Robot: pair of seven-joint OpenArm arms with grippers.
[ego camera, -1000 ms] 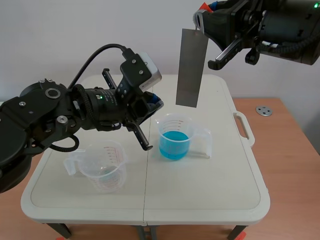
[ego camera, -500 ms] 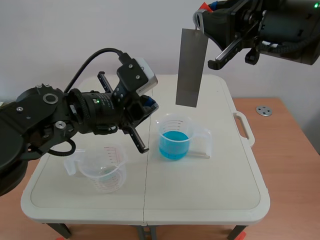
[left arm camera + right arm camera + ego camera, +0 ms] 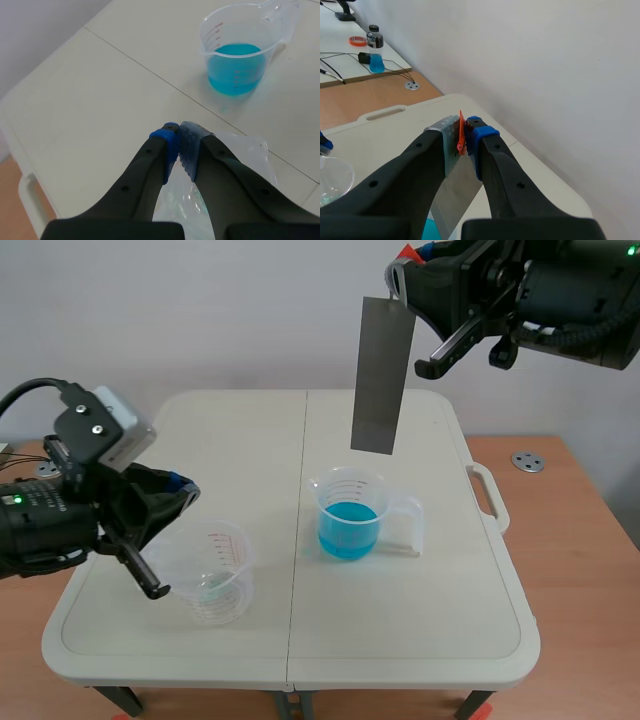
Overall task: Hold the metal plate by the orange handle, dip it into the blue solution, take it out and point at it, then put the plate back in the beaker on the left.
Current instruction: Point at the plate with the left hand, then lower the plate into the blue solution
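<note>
Right tool (image 3: 465, 140), upper right, clamps orange handle (image 3: 460, 131); metal plate (image 3: 378, 375) hangs over blue solution (image 3: 348, 525). Left tool (image 3: 179, 145) closed, empty. Probably next: plate into blue solution.

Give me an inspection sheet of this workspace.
Surface: white folding table carrying two beakers.
Job's things: metal plate hangs upright, out of the liquid; blue solution beaker stands beside the left beaker.
Clutter: bottle of blue liquid, tape roll on far desk.
Tools: left tool shut on nothing, over the left beaker; right tool shut on the orange handle.
Cables: black cable on left arm; wires on far desk.
Surroundings: white wall; wooden top with round metal fitting.
</note>
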